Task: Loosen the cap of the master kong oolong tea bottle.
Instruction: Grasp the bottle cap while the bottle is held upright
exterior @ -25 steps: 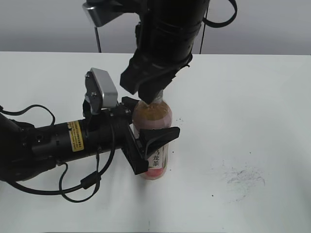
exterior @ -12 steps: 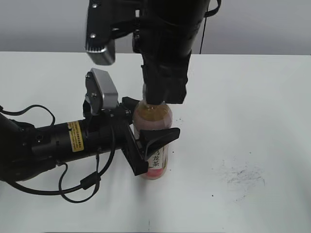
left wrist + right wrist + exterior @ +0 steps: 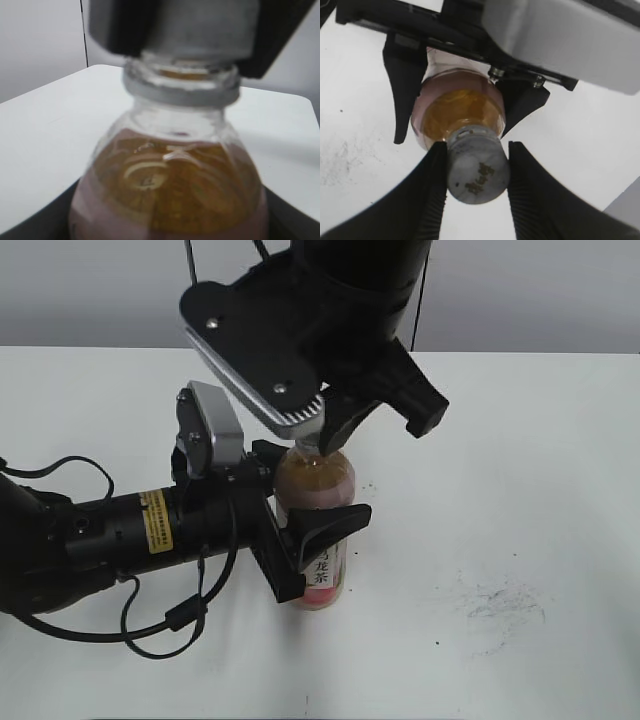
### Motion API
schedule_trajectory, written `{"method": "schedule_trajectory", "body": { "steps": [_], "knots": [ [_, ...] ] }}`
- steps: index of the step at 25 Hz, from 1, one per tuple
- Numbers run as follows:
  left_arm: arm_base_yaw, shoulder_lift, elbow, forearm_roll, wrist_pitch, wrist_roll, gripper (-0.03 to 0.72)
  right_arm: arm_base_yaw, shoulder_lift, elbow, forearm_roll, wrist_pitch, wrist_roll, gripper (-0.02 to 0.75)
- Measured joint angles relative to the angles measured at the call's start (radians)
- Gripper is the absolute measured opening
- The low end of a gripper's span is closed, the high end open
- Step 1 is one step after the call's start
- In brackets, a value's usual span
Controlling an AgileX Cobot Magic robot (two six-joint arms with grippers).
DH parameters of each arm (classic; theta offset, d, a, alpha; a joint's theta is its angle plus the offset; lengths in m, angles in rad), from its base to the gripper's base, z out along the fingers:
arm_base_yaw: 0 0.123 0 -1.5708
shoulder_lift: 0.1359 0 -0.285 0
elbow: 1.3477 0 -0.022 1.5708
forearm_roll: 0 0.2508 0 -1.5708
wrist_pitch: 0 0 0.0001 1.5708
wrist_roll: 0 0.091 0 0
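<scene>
The right gripper (image 3: 476,172) is pinching the cap (image 3: 477,171) between narrowed jaws, while the left gripper (image 3: 300,530) is clamping the master kong oolong tea bottle (image 3: 316,530), standing upright on the white table (image 3: 520,490), amber tea showing.

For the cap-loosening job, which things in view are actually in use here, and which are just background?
In use:
- master kong oolong tea bottle, upright on the table
- cap, between the right hand's fingers
- right hand, closed on the cap from above
- left hand, clamped round the bottle's body

Just there:
- white table
- dark scuff marks on the table
</scene>
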Motion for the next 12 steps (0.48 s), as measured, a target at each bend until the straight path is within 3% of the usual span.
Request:
{"method": "schedule_trajectory", "body": {
  "steps": [12],
  "knots": [
    [0.0, 0.0, 0.0, -0.001, 0.0, 0.0, 0.445, 0.0, -0.002, -0.001, -0.008, -0.006, -0.472, 0.272]
  ]
}}
